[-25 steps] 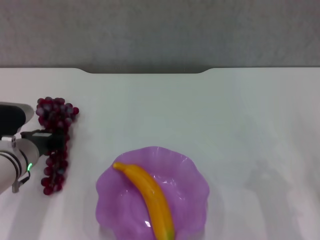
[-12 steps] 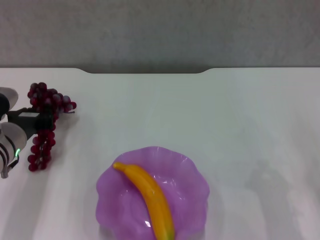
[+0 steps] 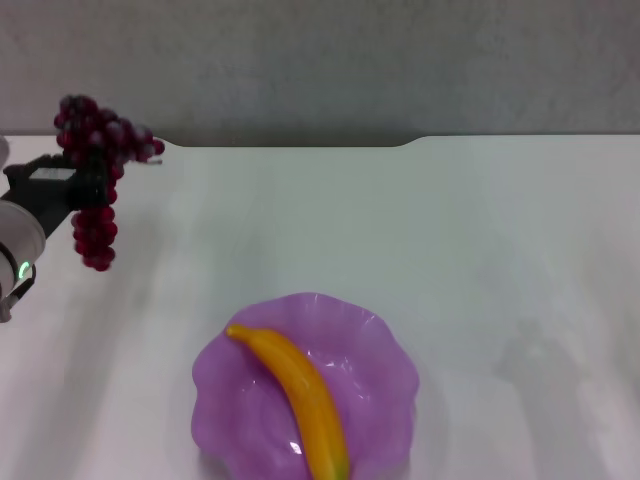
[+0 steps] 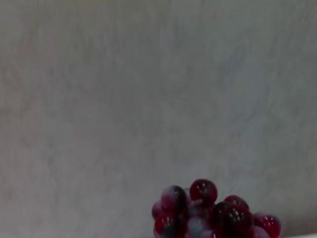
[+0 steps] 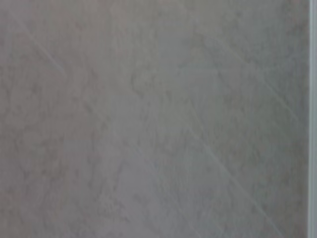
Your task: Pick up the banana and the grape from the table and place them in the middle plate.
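Note:
My left gripper (image 3: 88,185) is shut on the grape bunch (image 3: 97,150) and holds it in the air above the far left of the white table (image 3: 480,240). The dark red-purple bunch hangs down from the gripper. Its top grapes also show in the left wrist view (image 4: 213,215) against a grey wall. The yellow-orange banana (image 3: 295,395) lies diagonally in the purple scalloped middle plate (image 3: 380,380), near the table's front centre. My right gripper is out of view; its wrist view shows only a grey surface.
The table's far edge has a notch (image 3: 290,143) at its middle. A grey wall (image 3: 400,60) stands behind the table.
My left gripper has lifted the grape bunch off the table, up and toward the far edge. The banana and the plate have not moved.

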Controlling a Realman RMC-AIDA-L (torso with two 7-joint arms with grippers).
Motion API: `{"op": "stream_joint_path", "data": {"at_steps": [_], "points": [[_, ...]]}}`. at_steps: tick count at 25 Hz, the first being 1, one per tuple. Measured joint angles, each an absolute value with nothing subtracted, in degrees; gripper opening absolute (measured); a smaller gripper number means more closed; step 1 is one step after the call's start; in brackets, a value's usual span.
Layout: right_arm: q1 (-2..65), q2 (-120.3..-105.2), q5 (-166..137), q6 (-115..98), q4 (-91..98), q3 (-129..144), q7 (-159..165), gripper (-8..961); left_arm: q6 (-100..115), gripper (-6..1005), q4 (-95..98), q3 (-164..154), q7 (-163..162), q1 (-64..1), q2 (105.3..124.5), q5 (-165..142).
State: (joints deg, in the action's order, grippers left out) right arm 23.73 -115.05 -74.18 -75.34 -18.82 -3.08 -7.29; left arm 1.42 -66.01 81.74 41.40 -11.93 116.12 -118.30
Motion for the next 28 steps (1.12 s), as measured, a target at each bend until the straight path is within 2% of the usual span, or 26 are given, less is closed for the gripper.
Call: {"op": "stream_joint_path", "data": {"at_steps": [3, 6, 12, 20, 28], "points": [[23.7, -115.05, -74.2, -75.1, -18.7, -3.1, -7.3, 8, -2.0, 234, -71.4, 81.6, 41.7, -9.2, 116.14, -118.3], [23.7, -115.04, -74.0, -75.1, -18.6, -3.1, -7.3, 8, -15.3, 233, -88.2, 79.5, 42.4, -0.3, 116.17, -118.2], [23.5, -115.05, -73.7, -75.1, -18.5, -3.1, -7.3, 8, -27.0, 232, -97.8, 74.6, 48.9, 4.0, 116.12, -118.3], [22.8, -114.96, -73.7, -75.5, -18.3, -3.6, -7.3, 8, -45.7, 231, -99.5, 77.2, 56.3, 3.0, 116.05, -119.9], [23.0, -114.95, -73.8, -75.5, -18.3, -3.6, -7.3, 8, -54.2, 230, -95.1, 77.3, 56.1, -2.7, 116.14, -121.1]]}}
